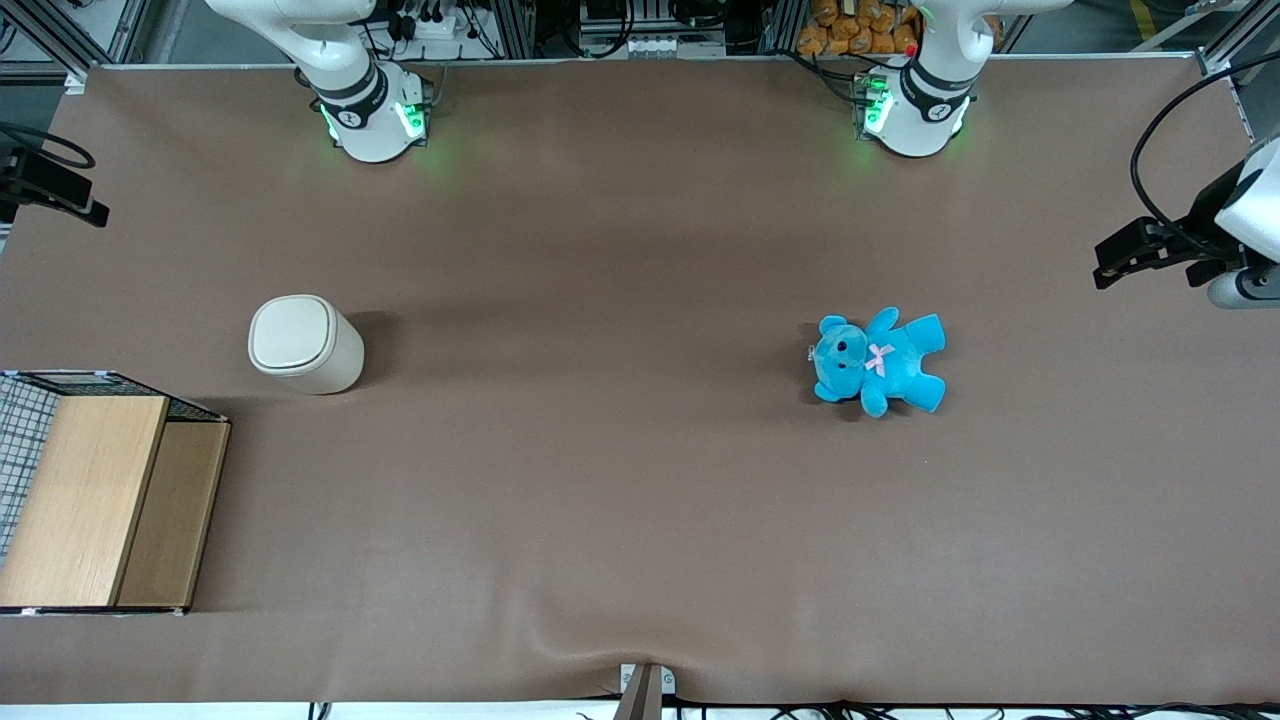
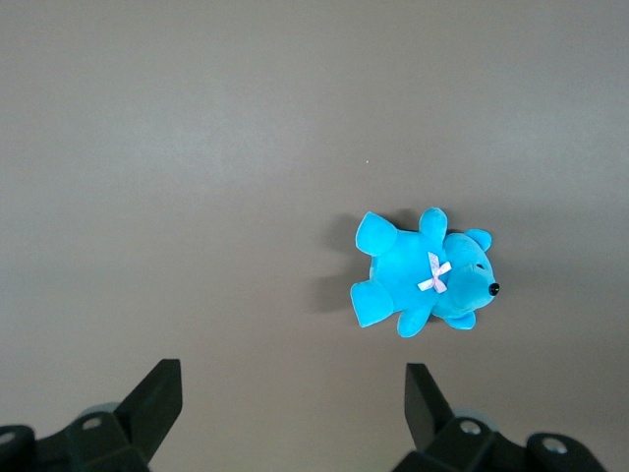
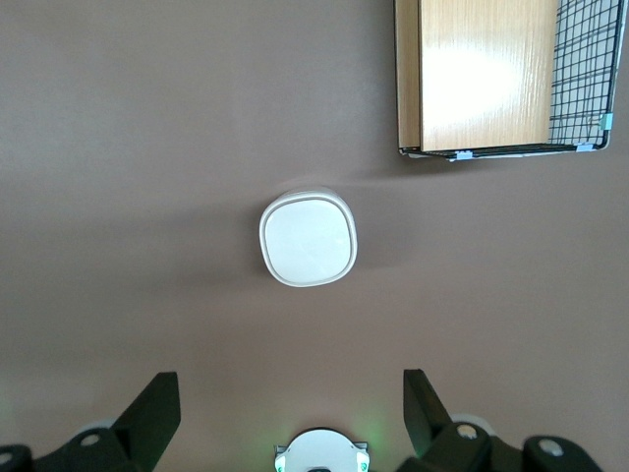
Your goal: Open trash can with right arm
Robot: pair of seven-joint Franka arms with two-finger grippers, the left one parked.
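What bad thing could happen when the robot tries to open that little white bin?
The gripper hangs open, high above the trash can, whose lid is shut. The can looks small and light and stands free on the table, so a push off-centre might tip or slide it. It also stands near the wooden box with wire mesh; a sideways shove might knock it against that.

1. You see the trash can [image 1: 305, 345] in plain cream-white, lid and body alike
2. Your gripper [image 3: 285, 418], high above the can, shows black fingers [image 3: 152, 411] spread wide
3. The table [image 1: 620, 480] is uniform matte brown
4. The teddy [image 1: 880, 361] is bright blue with a pale pink bow
5. The wooden box [image 1: 95, 500] is light tan, with black wire mesh
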